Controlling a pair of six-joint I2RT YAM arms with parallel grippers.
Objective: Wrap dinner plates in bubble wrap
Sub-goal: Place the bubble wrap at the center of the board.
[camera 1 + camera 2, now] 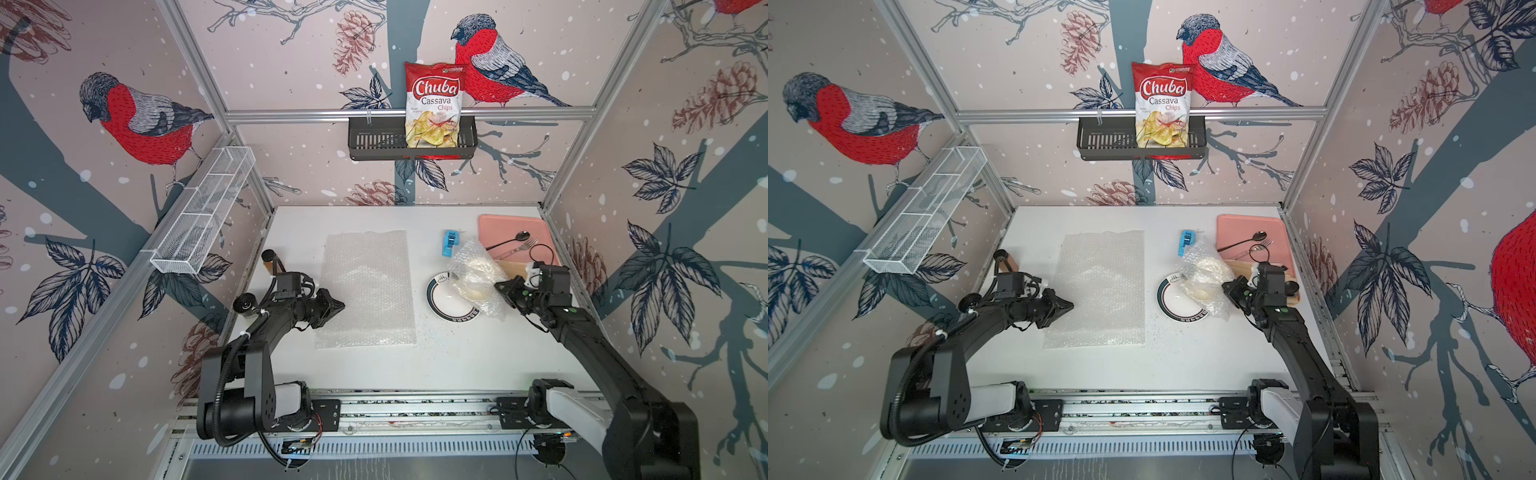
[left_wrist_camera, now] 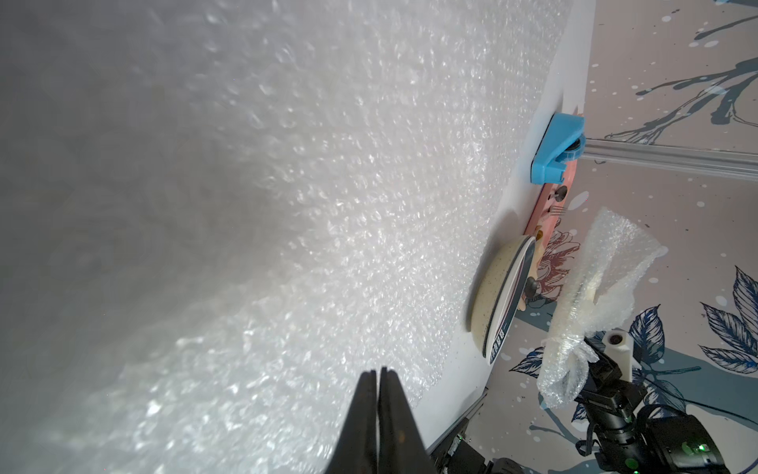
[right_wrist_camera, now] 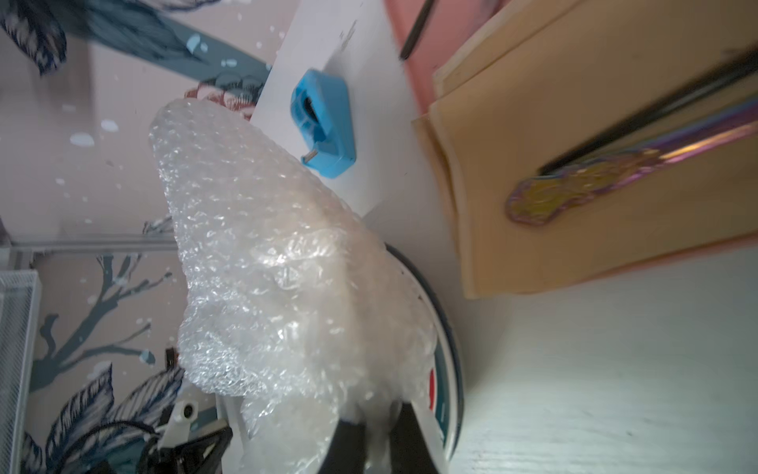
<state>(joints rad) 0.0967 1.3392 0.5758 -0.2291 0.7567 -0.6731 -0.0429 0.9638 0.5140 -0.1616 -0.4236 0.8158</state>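
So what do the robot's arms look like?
Both arms are black with a white section at the base. The left arm carries a ribbed black hose; the right arm shows green lights. The left end effector and right end effector have dark pointed fingers.

Bubble wrap (image 1: 365, 286), centre sheet, and crumpled bundle (image 1: 473, 270) to its right: clear bubbled plastic film, glinting.
Plate (image 1: 444, 305): glazed ceramic, glossy.
Tray (image 1: 503, 226), right: pink plastic, matt.
Napkin (image 3: 533, 254): tan cloth, matt.
Table (image 1: 457, 365): white, matt.

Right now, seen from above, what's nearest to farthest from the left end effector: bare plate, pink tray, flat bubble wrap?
1. Flat bubble wrap, right at the left end effector.
2. Bare plate, farther right.
3. Pink tray, back right corner.
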